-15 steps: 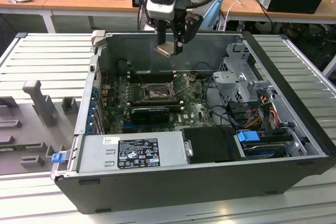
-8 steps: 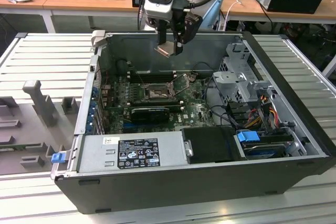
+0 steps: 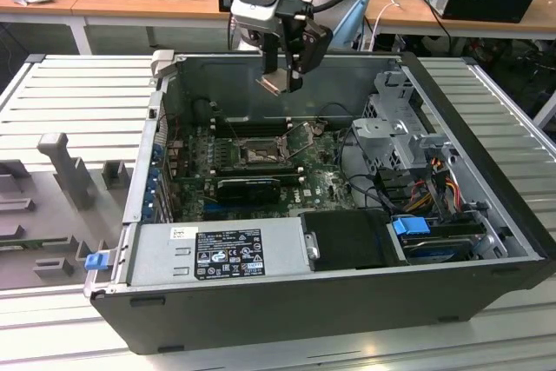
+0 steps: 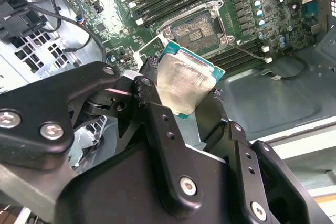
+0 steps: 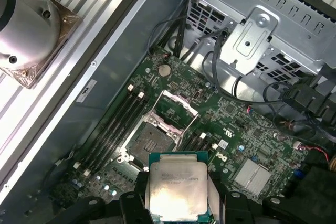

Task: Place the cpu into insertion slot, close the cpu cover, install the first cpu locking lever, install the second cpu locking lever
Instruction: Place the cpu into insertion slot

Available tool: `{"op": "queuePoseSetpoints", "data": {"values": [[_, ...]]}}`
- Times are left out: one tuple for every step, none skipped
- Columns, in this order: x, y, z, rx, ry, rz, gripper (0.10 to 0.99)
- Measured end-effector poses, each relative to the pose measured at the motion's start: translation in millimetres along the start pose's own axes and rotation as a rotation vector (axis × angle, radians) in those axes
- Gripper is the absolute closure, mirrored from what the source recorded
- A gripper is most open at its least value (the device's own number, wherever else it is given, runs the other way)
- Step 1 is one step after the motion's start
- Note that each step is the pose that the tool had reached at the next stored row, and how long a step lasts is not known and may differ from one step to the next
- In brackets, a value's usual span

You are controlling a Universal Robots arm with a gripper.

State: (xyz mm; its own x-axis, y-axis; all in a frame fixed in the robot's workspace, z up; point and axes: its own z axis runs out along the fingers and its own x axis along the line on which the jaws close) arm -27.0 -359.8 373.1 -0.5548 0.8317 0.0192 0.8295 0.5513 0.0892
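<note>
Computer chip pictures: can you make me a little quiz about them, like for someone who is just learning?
1. True or false: the cpu is sitting in the insertion slot.
2. What does the gripper hold? A: a cable. B: the cpu. C: a memory stick.
3. Fill the gap: the circuit board around the insertion slot is coloured ___.

Key:
1. False. The cpu is up in the air above the board and the slot is empty.
2. B.
3. Green.
</note>
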Motion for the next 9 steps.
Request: {"op": "queuePoseSetpoints", "data": {"values": [[0.0, 0.0, 0.0, 0.000, -0.0004, 0.005, 0.557], [0.0, 0.0, 0.0, 0.000, -0.0008, 0.009, 0.557], [0.0, 0.0, 0.1, 0.000, -0.0013, 0.014, 0.557], [0.0, 0.0, 0.1, 0.000, -0.0016, 0.019, 0.557], [0.0, 0.0, 0.1, 0.000, -0.0023, 0.026, 0.557], [0.0, 0.0, 0.1, -0.001, -0.0026, 0.030, 0.557], [0.0, 0.0, 0.1, -0.001, -0.0030, 0.033, 0.557], [0.0, 0.0, 0.1, -0.001, -0.0033, 0.038, 0.557], [0.0, 0.0, 0.1, -0.001, -0.0038, 0.043, 0.557]]}}
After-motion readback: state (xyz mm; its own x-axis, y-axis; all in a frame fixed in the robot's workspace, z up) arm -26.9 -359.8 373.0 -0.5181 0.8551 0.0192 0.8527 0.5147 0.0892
